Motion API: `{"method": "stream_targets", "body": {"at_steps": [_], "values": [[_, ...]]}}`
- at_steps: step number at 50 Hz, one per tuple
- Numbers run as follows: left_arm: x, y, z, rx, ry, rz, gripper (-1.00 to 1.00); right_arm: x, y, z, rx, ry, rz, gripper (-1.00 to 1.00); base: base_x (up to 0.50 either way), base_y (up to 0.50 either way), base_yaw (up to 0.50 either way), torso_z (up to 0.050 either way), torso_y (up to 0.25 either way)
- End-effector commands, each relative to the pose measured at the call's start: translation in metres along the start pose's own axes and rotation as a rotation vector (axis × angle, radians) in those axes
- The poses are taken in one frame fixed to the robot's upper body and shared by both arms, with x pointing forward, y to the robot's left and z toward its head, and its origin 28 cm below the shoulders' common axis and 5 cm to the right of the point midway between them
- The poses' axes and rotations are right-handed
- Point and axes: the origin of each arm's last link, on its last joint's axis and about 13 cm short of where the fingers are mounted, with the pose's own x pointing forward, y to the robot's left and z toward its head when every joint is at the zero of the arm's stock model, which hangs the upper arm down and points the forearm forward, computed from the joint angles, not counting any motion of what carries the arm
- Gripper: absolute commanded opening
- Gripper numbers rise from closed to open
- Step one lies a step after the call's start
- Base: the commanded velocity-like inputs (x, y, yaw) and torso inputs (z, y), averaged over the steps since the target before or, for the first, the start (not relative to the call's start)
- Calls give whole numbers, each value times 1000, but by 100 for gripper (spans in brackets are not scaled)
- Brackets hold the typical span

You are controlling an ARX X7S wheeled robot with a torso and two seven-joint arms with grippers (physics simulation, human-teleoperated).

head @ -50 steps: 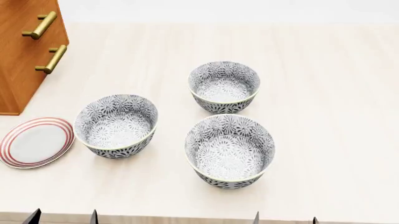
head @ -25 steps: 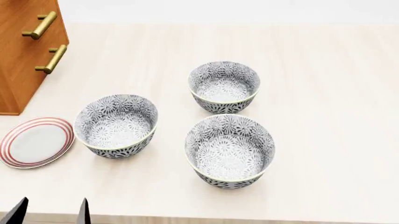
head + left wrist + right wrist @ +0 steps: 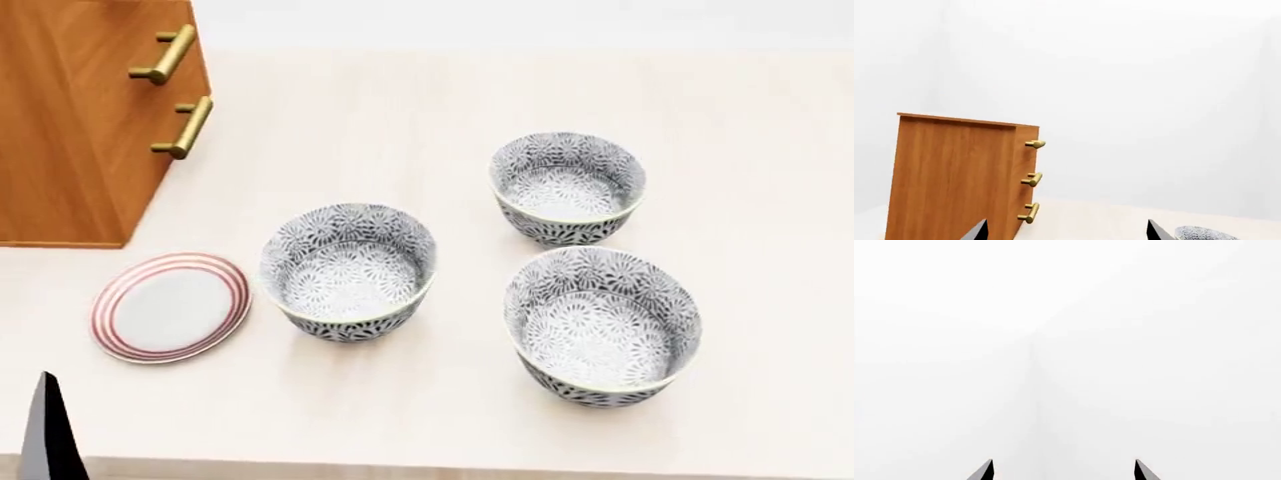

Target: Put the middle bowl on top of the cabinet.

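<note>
We take the middle bowl (image 3: 347, 272) to be the one just right of the plate (image 3: 171, 306), since it sits between the other two bowls (image 3: 567, 188) (image 3: 601, 325) front-to-back. That's our call, as all three look alike. It stands upright on the surface (image 3: 400, 110), apart from its neighbours and in front of the cabinet (image 3: 80, 120). The left jaws are spread apart, empty, low at the near-left corner of the head view and well short of the bowl. The right jaws are also apart, holding nothing and facing blank wall. The step now is the reach w/ the left arm. We'd come in from above, one finger inside the rim and one outside, on the side away from the plate so we don't knock it. Pinch the wall firmly, bc a deep bowl may tip. Then lift high enough to clear the cabinet top (image 3: 967, 120), which stands far above the surface, and keep the bowl level.
</note>
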Motion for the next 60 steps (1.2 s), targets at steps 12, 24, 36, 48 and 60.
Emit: {"method": "stream_targets", "body": {"at_steps": [12, 24, 36, 48, 60], "values": [[0, 0, 7, -16, -22, 13, 100, 1, -1, 5, -6, -27, -24, 100, 0, 333, 0, 0, 0], [1, 0, 8, -14, -24, 7, 100, 1, 0, 6, -53, -52, -32, 100, 0, 60, 0, 0, 0], [1, 1, 7, -16, -20, 14, 100, 0, 1, 6, -44, -51, -32, 100, 0, 500, 0, 0, 0], [0, -1, 8, -8, -15, 6, 100, 1, -1, 5, -27, -9, -54, 100, 192, 6, 0, 0, 0], [0, -1, 7, -4, -13, 2, 100, 1, -1, 5, -35, -24, -64, 100, 397, 0, 0, 0, 0]]}}
